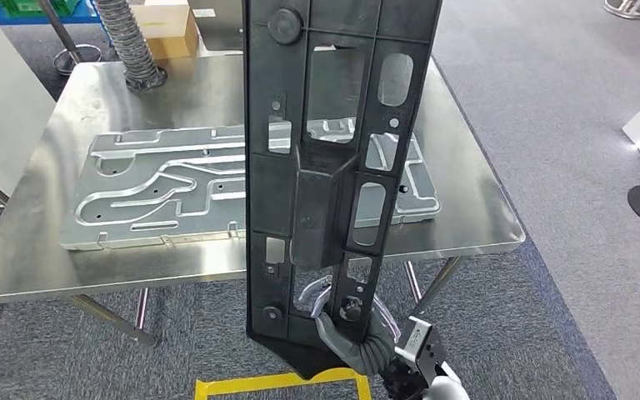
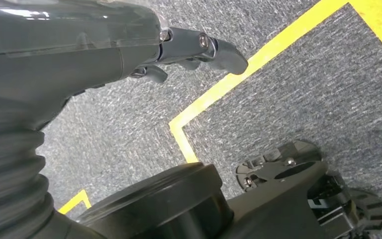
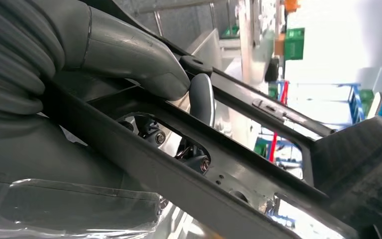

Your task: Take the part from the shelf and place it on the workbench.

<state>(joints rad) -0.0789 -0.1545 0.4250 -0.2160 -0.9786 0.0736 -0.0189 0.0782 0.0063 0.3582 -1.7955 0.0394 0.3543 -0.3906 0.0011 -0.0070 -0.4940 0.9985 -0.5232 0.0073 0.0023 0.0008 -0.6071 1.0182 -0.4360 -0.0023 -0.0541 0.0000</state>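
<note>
I am holding the part (image 1: pixel 333 167), a long black plastic frame with cut-out windows and a raised block at its middle, upright in front of the head camera. My right hand (image 1: pixel 346 329) is gripping it at its lower end: in the right wrist view the thick grey thumb (image 3: pixel 129 69) is pressing on one rail of the part (image 3: pixel 229 164) while darker fingers (image 3: pixel 194 154) are showing through an opening from the other side. The part is hanging in the air, in front of the near edge of the workbench (image 1: pixel 67 258) and not touching it.

The workbench is a steel-topped table on metal legs. A large silver stamped metal panel (image 1: pixel 150 187) with curved grooves is lying flat on it, partly hidden behind the part. At the far edge of the table a grey ribbed hose (image 1: pixel 129 42) is standing, with a cardboard box (image 1: pixel 171 33) just beside it.

My left hand (image 2: pixel 194 50) is hanging over grey carpet (image 2: pixel 129 124); its dark fingers are extended and apart, holding nothing. Yellow tape lines (image 2: pixel 219 94) are marking the floor beneath it, and a yellow tape outline (image 1: pixel 283 385) is also lying on the carpet near the foot of the part in the head view.

A white panel (image 1: pixel 0 92) is standing at the table's left side.
</note>
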